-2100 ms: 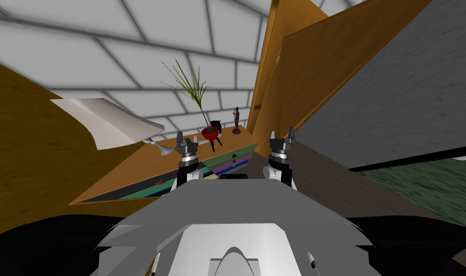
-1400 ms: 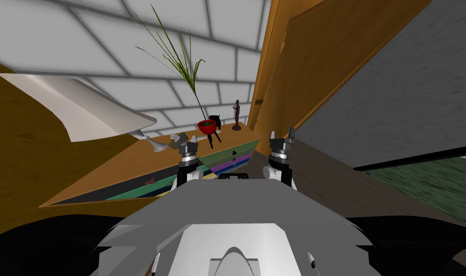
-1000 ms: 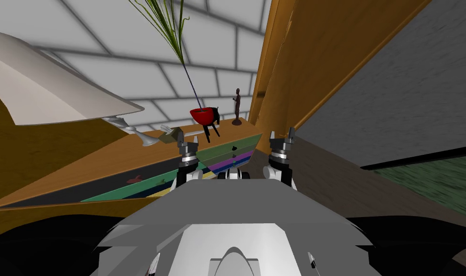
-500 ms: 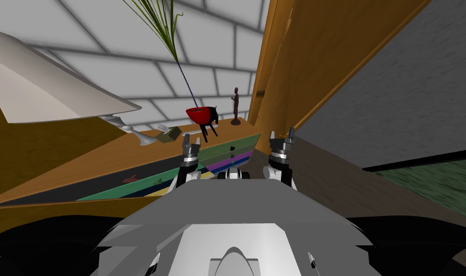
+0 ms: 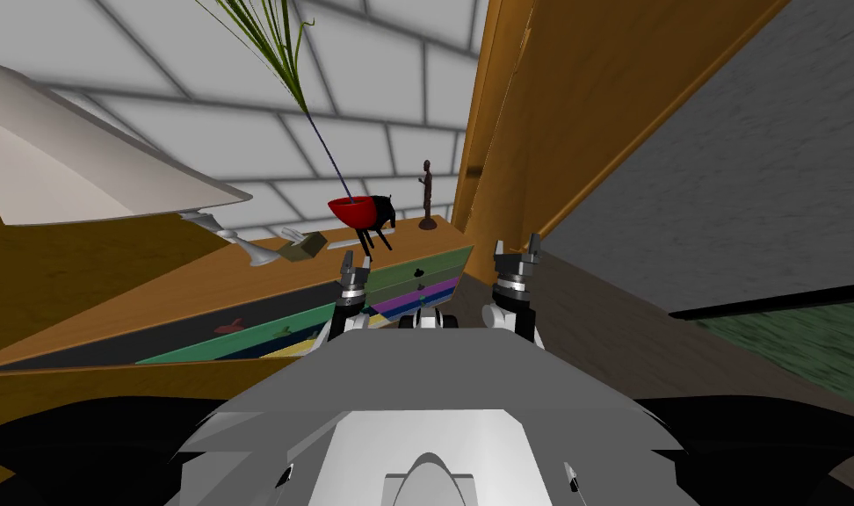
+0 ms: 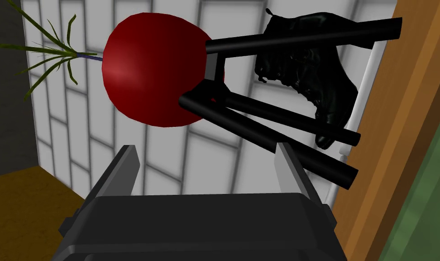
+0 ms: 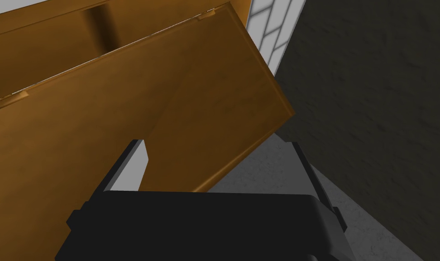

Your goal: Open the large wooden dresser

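While both arms reach forward, the left hand (image 6: 206, 148) hovers spread and empty over the front edge of the dresser (image 5: 267, 277). This is a low piece just ahead with a wooden top and drawer fronts in several colours: black, green, purple, blue and yellow. Just past its fingers, a red pot (image 6: 146, 72) on black legs stands on the surface beside a black boot (image 6: 314, 68). The right hand (image 7: 219, 146), also spread and empty, points at the door (image 7: 124, 113) of a tall wooden cabinet, which hangs ajar.
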You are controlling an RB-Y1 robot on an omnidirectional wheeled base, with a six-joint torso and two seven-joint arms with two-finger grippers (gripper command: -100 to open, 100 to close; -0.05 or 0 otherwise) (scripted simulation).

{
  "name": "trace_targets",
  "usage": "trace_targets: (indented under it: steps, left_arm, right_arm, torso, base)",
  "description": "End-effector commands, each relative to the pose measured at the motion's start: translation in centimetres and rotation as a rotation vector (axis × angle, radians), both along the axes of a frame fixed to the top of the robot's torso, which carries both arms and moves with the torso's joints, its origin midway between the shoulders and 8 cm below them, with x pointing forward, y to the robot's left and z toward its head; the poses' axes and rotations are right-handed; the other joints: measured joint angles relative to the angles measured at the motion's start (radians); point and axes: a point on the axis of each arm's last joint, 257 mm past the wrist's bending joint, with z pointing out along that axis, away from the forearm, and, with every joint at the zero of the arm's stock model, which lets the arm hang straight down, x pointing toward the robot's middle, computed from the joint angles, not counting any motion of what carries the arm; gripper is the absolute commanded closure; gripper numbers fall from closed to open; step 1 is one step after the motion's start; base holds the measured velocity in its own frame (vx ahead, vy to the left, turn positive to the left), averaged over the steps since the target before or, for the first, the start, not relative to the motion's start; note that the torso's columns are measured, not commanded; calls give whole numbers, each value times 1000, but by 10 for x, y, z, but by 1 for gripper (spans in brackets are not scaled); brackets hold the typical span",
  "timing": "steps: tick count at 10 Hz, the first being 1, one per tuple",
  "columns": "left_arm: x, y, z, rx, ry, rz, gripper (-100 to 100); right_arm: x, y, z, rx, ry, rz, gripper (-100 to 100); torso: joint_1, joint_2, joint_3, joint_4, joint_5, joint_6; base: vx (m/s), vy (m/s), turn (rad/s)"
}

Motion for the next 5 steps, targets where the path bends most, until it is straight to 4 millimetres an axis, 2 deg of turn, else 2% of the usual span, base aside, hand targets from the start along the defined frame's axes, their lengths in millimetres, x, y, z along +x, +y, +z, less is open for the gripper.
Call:
trace_targets:
  steps: [1,4,5]
  left_arm:
    - [4,3,-19,-9,18,-1,-100]
    - [7,7,-37,-21,32,-1,-100]
    - [7,7,-37,-21,32,-1,-100]
  right_arm:
    - [0,0,0,0,0,0,0]
    - [0,0,0,0,0,0,0]
    - [0,0,0,0,0,0,0]
  torso:
    - [1,0,0,0,0,0]
    - [-1,-7,-2,-8,5,5]
    - [-3,-8,-2,-11,7,6]
  base:
    - [15,-60,30]
    - [13,-49,32]
    - [15,-23,21]
